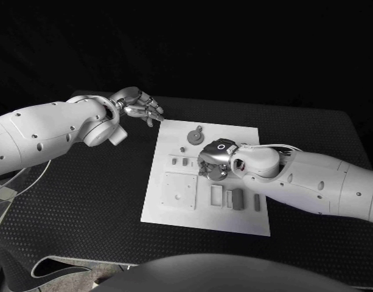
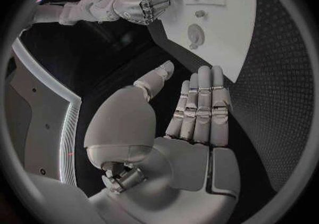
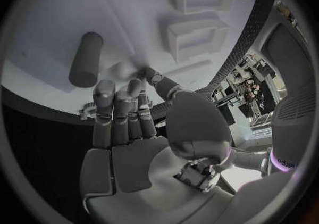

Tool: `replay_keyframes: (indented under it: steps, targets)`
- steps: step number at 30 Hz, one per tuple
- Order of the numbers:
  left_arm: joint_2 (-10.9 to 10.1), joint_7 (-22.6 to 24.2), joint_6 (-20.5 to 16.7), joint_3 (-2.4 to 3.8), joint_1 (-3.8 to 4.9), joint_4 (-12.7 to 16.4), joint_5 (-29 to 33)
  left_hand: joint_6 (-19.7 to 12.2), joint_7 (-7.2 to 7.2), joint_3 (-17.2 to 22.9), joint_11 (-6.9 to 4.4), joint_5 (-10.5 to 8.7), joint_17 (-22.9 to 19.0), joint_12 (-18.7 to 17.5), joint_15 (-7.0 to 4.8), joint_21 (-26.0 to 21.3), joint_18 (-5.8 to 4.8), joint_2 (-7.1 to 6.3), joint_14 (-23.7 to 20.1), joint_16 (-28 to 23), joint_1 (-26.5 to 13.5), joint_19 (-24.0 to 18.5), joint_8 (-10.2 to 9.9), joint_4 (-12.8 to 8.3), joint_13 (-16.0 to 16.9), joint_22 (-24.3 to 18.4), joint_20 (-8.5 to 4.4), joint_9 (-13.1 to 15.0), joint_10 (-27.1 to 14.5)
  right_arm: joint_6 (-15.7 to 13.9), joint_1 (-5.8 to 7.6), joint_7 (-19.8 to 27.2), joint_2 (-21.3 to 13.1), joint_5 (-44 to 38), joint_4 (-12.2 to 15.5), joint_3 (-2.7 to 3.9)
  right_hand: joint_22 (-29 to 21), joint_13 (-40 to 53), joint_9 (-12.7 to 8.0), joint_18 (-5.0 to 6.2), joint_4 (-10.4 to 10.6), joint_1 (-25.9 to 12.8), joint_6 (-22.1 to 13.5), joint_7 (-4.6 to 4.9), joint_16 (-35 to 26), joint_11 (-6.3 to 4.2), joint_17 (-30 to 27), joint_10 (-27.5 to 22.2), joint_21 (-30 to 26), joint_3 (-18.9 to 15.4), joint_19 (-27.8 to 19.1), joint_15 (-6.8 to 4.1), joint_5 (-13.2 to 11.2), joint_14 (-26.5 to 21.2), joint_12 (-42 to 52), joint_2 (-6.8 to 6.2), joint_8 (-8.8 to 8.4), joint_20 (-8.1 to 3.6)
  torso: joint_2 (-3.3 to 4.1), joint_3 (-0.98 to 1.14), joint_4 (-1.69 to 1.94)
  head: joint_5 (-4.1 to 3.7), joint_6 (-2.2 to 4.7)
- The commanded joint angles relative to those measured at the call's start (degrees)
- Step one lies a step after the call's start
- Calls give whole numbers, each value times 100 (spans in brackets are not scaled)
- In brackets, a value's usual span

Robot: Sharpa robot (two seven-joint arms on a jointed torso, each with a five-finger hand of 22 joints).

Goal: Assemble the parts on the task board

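Over task board (image 1: 239, 213) centre, right hand (image 1: 214, 159) grip unclear; left hand (image 1: 138, 104) empty, fingers straight, off far corner

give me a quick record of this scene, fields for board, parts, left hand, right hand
board: white task board in the middle of the black table
parts: small grey parts lying on the board
left hand: left hand off the board's far left corner, fingers straight, holding nothing
right hand: right hand over the board's middle; whether it holds a part cannot be told
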Motion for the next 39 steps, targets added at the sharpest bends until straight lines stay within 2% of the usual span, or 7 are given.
replay_keyframes:
  steps: [1, 8, 13, 21, 28, 31, 39]
  targets:
    - [7, 56, 50, 3, 6, 5, -12, -38, -4, 7, 18, 9, 6, -12, 10, 24, 13, 10, 44, -36, 55, 33, 21, -29, 5, -5, -13, -5, -25, 493, -117, -253, -91, -39, -94, -105, 118, -8, 4, 339, -3, 8, 33, -11, 7, -25, 8, 78, 26, 30, 36, -1, 19, 35, -6, 21, 36, -2, -2, -3, 1, 7, 1]
    - [11, 58, 62, 3, 6, 3, -14, -38, -4, 4, 19, 8, 8, -12, 11, 24, 12, 7, 44, -38, 51, 33, 22, -28, 6, -5, -12, -6, -25, 408, -115, -252, -145, 162, -30, -102, 116, -11, 4, 339, 0, -1, 33, -11, 3, -25, 11, 83, 28, 29, 39, -3, 19, 40, -9, 23, 34, -4, -1, -2, -6, 7, 1]
    - [12, 62, 66, 3, 6, -6, -18, -39, -4, 9, 18, 38, 16, -13, 10, 24, 12, 10, 46, -46, 60, 33, 23, -33, 7, -6, -13, -8, -26, 132, -115, -288, -162, 189, -4, -100, 115, -12, 5, 339, 0, -4, 35, -12, 0, -26, 13, 88, 29, 31, 42, -5, 19, 45, -12, 27, 34, -5, -2, -2, -1, -2, 1]
    - [4, 72, 58, 2, 5, -16, -19, -40, -3, 3, 20, 47, 22, -13, 11, 23, 11, 3, 46, -51, 50, 33, 24, -31, 7, -7, -11, -9, -27, 64, -103, -293, -241, 277, 66, -91, 113, -14, 7, 339, -2, -5, 41, -15, -4, -29, 18, 97, 33, 33, 48, -8, 20, 55, -15, 32, 36, -9, -2, -5, -6, -15, 1]
    - [-4, 80, 49, 2, 5, -13, -19, -41, -2, -3, 20, 50, 26, -14, 12, 23, 10, -2, 47, -55, 42, 32, 24, -29, 8, -7, -10, -10, -28, -59, -75, -265, -335, 362, 195, -57, 112, -16, 8, 339, -3, -5, 42, -16, -7, -30, 20, 100, 34, 34, 50, -9, 20, 59, -18, 28, 35, -11, -1, -1, -5, -15, 1]
    - [-10, 83, 47, 2, 5, -12, -20, -41, -2, -6, 21, 50, 28, -14, 12, 23, 9, -4, 48, -56, 38, 32, 24, -27, 8, -7, -10, -11, -28, -103, -62, -268, -374, 411, 274, -8, 112, -17, 8, 339, -3, -5, 42, -16, -9, -31, 21, 101, 34, 35, 51, -9, 20, 61, -19, 26, 35, -12, -2, -1, -4, -15, 1]
    - [-40, -84, -77, 1, 5, 5, -280, -39, -4, -61, -1, 44, 69, 11, -7, 38, 17, -36, 95, -61, -50, 66, 32, 14, 26, 0, -25, -18, 29, -132, -47, -284, -455, 471, 450, 242, 111, -18, 9, 339, -2, -5, 42, -16, -13, -31, 24, 104, 35, 37, 53, -10, 20, 64, -22, 25, 34, -14, -2, -1, -6, -21, 7]
